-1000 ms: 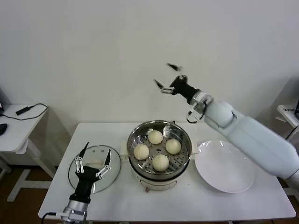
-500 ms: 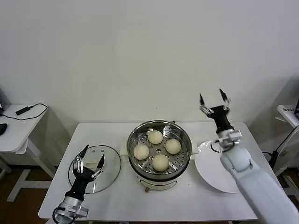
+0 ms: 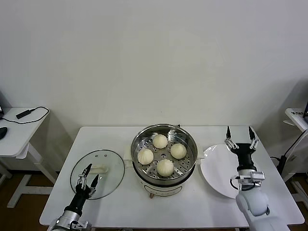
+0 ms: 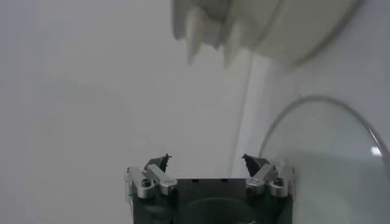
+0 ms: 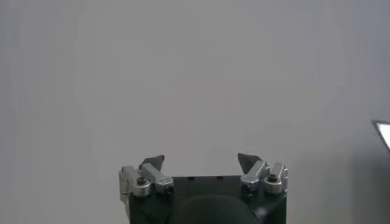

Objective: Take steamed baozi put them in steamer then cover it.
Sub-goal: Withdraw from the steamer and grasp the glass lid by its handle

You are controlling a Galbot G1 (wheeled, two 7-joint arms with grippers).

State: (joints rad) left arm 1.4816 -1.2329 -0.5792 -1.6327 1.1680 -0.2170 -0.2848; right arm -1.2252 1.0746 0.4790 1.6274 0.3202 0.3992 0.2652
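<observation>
Baozi: all four steamed baozi (image 3: 164,153) sit on the perforated tray inside the steamer (image 3: 164,159), spaced apart, so the loading part looks done.
Steamer: it stands mid-table with its top open, ready to take a lid.
Cover: the cover (image 3: 97,173) lies flat on the table just to the steamer's left, handle up, where the near arm can reach it.
Left gripper: the left gripper (image 3: 88,181) hovers over the cover's middle, jaws spread and empty; I read this as lining up on the handle.
Right gripper: the right gripper (image 3: 239,138) points upward over the white plate (image 3: 226,180), jaws wide and empty, parked clear of the pot.
Plate: bare, its buns now in the pot.
Next: the lid must go on squarely.
</observation>
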